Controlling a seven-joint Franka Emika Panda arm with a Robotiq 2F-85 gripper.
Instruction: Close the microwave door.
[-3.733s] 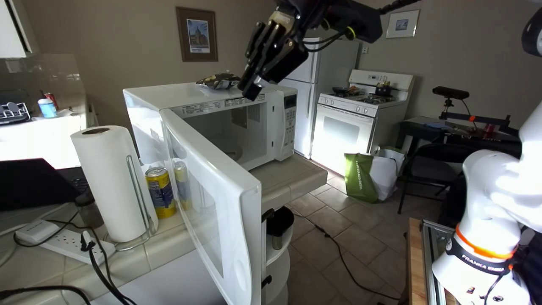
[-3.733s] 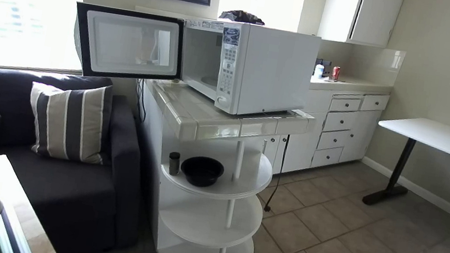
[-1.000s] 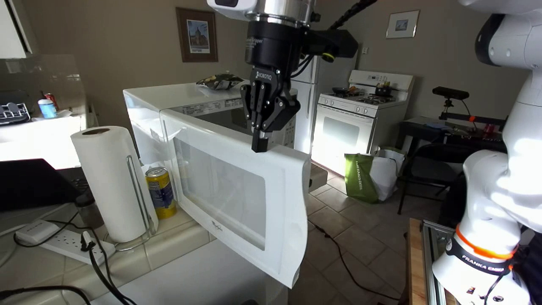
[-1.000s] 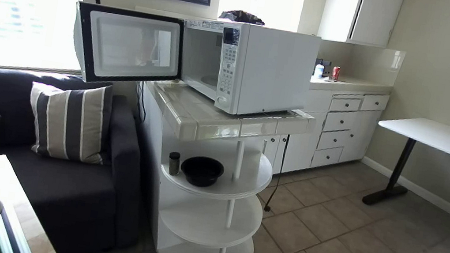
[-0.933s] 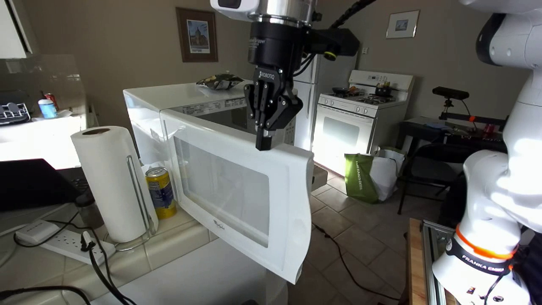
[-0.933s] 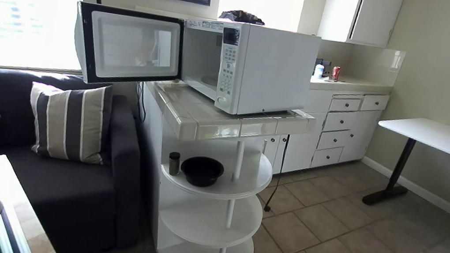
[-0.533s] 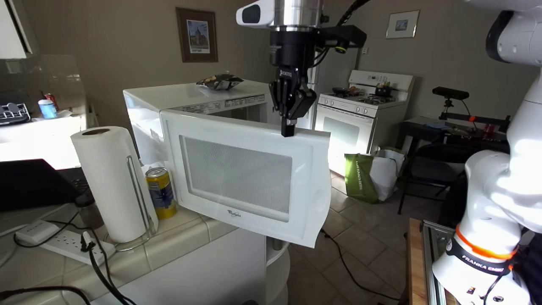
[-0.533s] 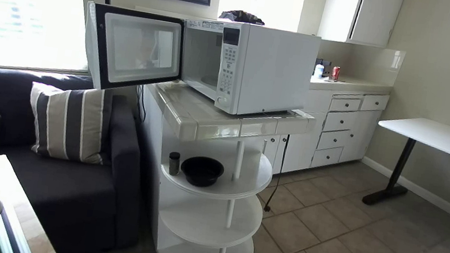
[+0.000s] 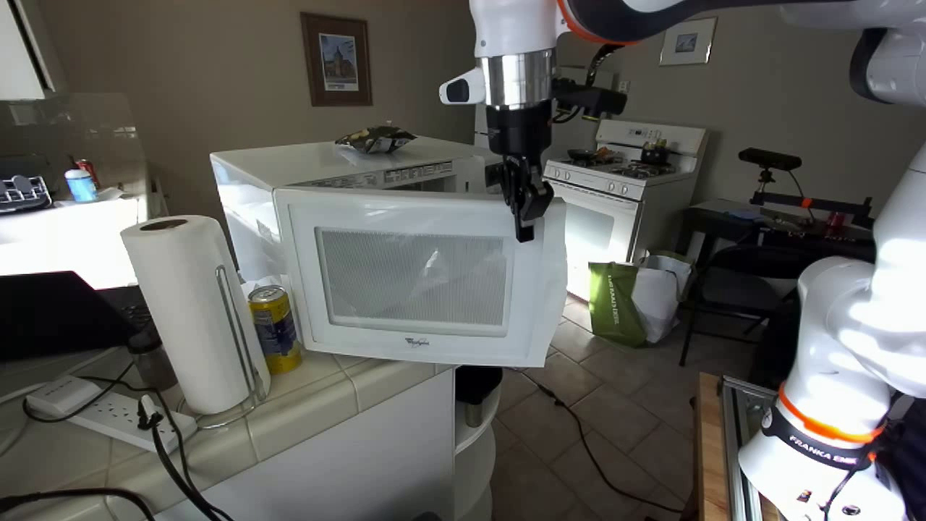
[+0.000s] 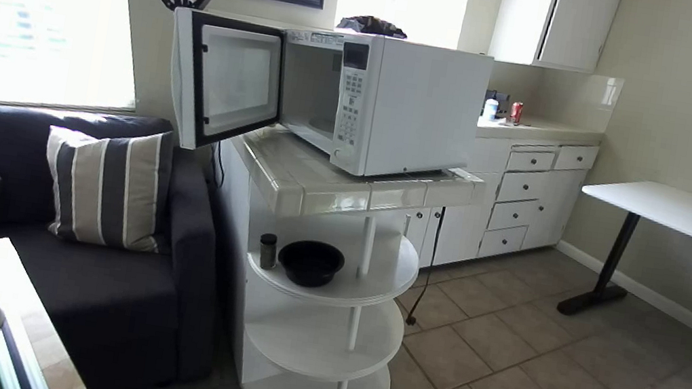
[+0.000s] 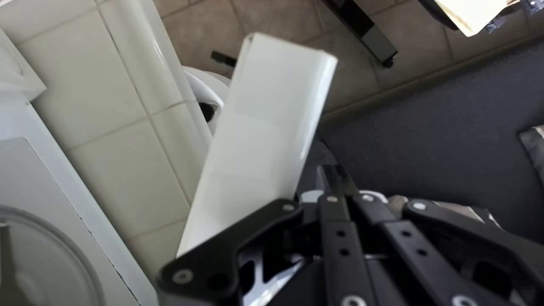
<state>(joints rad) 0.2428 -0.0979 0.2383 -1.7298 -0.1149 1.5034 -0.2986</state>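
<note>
First, noted nearest in an exterior view, at the left, a tiled counter in glossy cream with straight grout lines, bearing a white power strip, a standing paper towel roll and, just beside it, a yellow and blue metal can. Just beyond, found the microwave door ajar, swung well out from the microwave and reaching past the counter edge: smooth, white, rectangular, with a curved right side and a wide grey window of finely lined texture. Found the gripper at the upper right of the microwave door, on the outer side, with fingers together and nothing held between them. Not possible to judge whether touching the microwave door or just clear of it. Behind, noted in both exterior views the microwave, boxy and white, set on the same tiled counter and topped by a crinkled dark packet. Farther off at the right, recorded a brown tiled floor, with a green bag and a white bag side by side. Past these, sighted a white stove; farthest, at the left, a plain beige wall bearing a brown-framed picture.
</note>
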